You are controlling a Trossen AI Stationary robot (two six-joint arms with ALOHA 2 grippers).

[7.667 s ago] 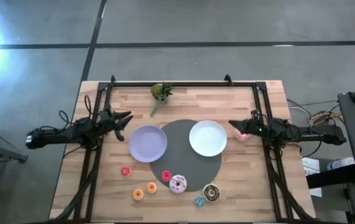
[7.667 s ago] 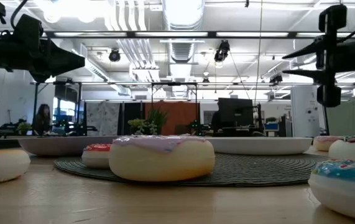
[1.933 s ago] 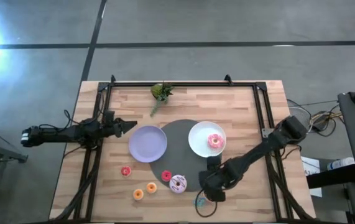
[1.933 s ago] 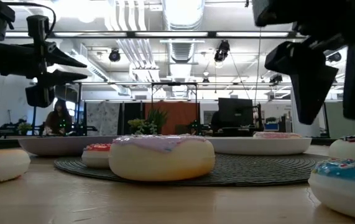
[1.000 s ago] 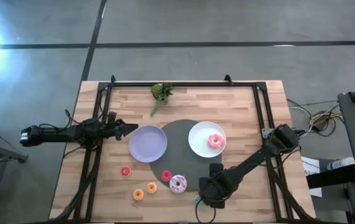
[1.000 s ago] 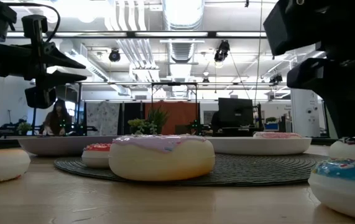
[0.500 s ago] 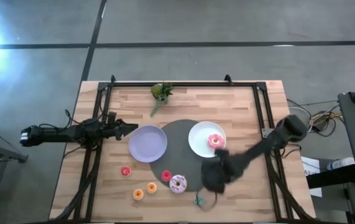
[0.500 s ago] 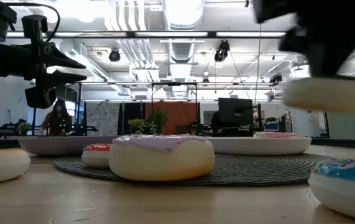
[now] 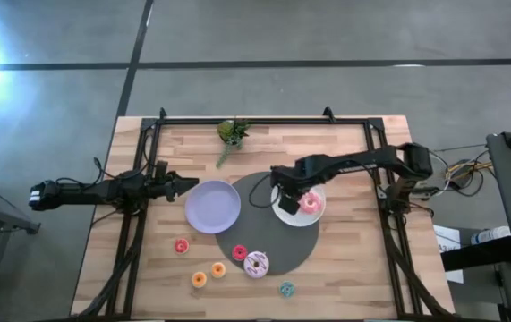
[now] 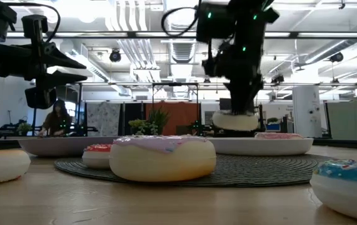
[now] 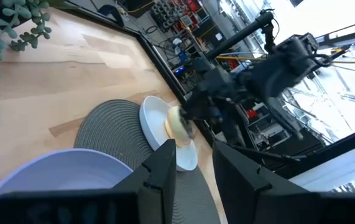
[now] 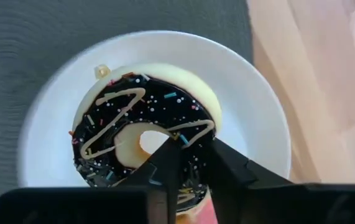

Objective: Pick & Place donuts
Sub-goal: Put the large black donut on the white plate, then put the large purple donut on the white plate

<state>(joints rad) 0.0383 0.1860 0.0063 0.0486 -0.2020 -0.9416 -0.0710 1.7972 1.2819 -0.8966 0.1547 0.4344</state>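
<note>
Right gripper (image 12: 186, 163) clamps the choc donut (image 12: 143, 127) by its ring, just over white plate (image 12: 258, 118); early release could bounce it onto the pink donut (image 9: 309, 203)

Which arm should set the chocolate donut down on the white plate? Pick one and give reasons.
Right. The right gripper already holds the chocolate donut directly over the white plate, beside the pink donut. The left gripper waits beyond the lavender plate, holding nothing.
</note>
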